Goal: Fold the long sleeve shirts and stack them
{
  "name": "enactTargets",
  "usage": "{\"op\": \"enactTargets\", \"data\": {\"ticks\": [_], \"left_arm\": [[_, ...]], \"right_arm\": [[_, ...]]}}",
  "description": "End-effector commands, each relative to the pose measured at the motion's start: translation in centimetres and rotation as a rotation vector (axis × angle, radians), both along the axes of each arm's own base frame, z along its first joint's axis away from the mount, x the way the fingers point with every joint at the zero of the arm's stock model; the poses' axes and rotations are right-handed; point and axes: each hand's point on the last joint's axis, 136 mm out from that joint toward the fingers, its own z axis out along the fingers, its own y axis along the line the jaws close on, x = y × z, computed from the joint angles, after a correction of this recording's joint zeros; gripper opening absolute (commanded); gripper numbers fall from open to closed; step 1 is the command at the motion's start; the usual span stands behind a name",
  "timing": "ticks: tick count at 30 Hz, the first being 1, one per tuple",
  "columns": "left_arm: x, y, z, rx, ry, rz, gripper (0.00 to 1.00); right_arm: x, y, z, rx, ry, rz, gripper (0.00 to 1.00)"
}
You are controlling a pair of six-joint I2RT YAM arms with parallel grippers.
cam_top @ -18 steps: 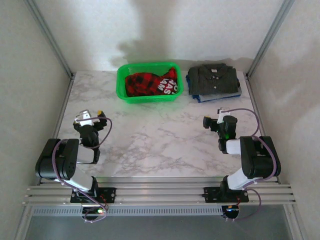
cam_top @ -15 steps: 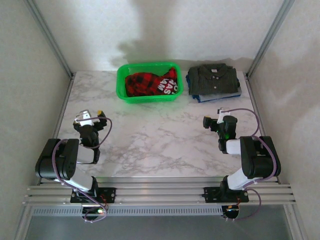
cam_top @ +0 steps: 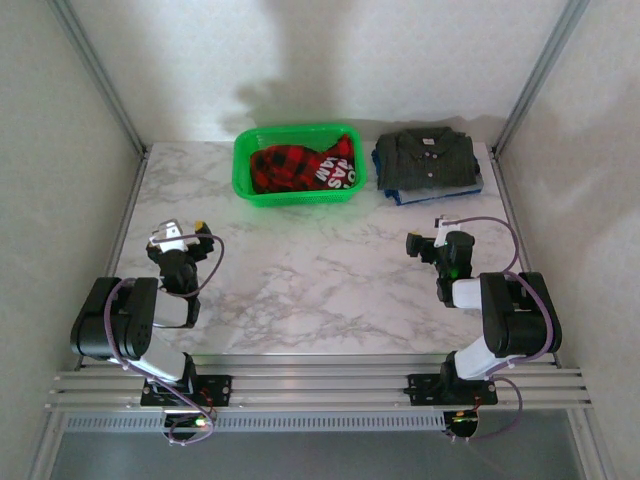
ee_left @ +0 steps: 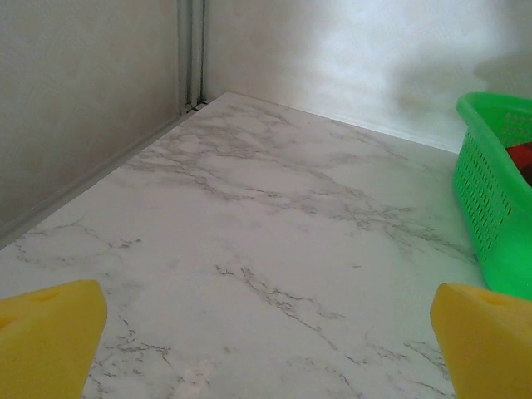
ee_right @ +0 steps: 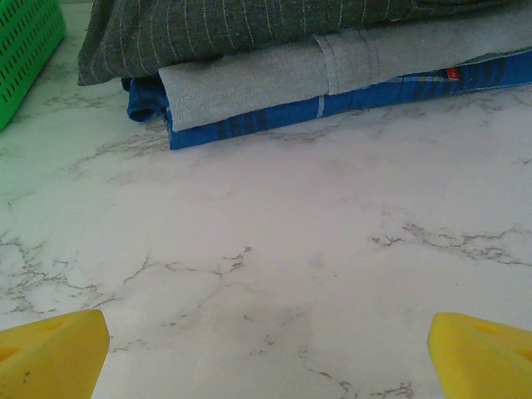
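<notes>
- The left gripper [cam_top: 186,238] sits at the lower left of the overhead view. In its wrist view [ee_left: 266,342] the yellow fingertips [ee_left: 46,337] stand in the two bottom corners, spread wide with only bare marble between them. It holds nothing.
- The right gripper [cam_top: 440,245] sits at the lower right of the overhead view. In its wrist view [ee_right: 266,353] it is just as wide, with a yellow fingertip [ee_right: 50,353] in each bottom corner, and it grips nothing.
- Both hover over the marble table [cam_top: 300,275], well apart from the clothes.
- The green basket [cam_top: 296,131] stands at upper centre, and its mesh wall [ee_left: 482,208] fills the right edge of the left wrist view.
- The red-and-black plaid shirt [cam_top: 285,167] lies bunched inside the basket. Its white lettering [cam_top: 338,172] is turned and too small for me to read.
- The dark grey-olive shirt [cam_top: 428,155] lies folded with its collar up, just right of the basket, and fine pinstripes show on it [ee_right: 249,29] at the top of the right wrist view.
- It rests on a blue garment [cam_top: 397,196], whose edge [ee_right: 374,96] pokes out below a paler grey layer [ee_right: 249,79].
- A small red tag [ee_right: 453,73] shows on the blue edge at upper right. I cannot make out any print on it.
</notes>
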Motion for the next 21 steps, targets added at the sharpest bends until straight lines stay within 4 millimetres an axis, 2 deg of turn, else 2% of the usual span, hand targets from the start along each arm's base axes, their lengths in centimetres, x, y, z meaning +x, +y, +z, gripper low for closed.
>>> {"op": "enactTargets", "data": {"ticks": [1, 9, 10, 11, 12, 15, 16, 17, 19, 21], "left_arm": [[-0.1, 0.0, 0.8, -0.006, -0.037, 0.008, 1.00], [0.0, 0.0, 0.8, -0.008, -0.035, 0.007, 1.00], [0.0, -0.1, 0.9, -0.006, -0.040, 0.003, 1.00], [0.5, -0.6, 1.8, 0.010, -0.042, -0.028, 0.99], [1.3, -1.3, 2.4, 0.027, 0.024, -0.058, 1.00], [2.5, -1.0, 9.6, -0.077, -0.023, -0.006, 0.99], [3.0, -1.3, 11.8, -0.137, -0.031, -0.017, 1.00], [4.0, -2.5, 14.3, -0.191, -0.033, -0.065, 0.99], [6.1, -5.2, 16.0, -0.261, 0.074, -0.112, 1.00], [8.8, -7.8, 16.0, -0.326, 0.211, -0.135, 1.00]], "right_arm": [[0.6, -0.1, 1.1, -0.013, -0.030, 0.007, 0.99], [0.6, -0.1, 1.1, -0.014, -0.032, 0.007, 0.99], [1.2, -0.2, 2.1, -0.016, -0.036, -0.003, 0.99], [1.9, -0.3, 4.1, -0.020, -0.022, -0.023, 0.99], [1.7, -0.6, 5.6, -0.001, 0.043, -0.052, 0.99], [0.0, -0.6, 9.7, 0.069, 0.162, -0.106, 0.99], [-1.0, -0.2, 11.0, 0.082, 0.204, -0.092, 0.99], [-2.1, 0.3, 11.8, 0.095, 0.241, -0.080, 0.99], [-3.8, 1.7, 13.1, 0.167, 0.297, -0.040, 0.99], [-4.8, 3.9, 14.0, 0.263, 0.348, 0.031, 0.99]]}}
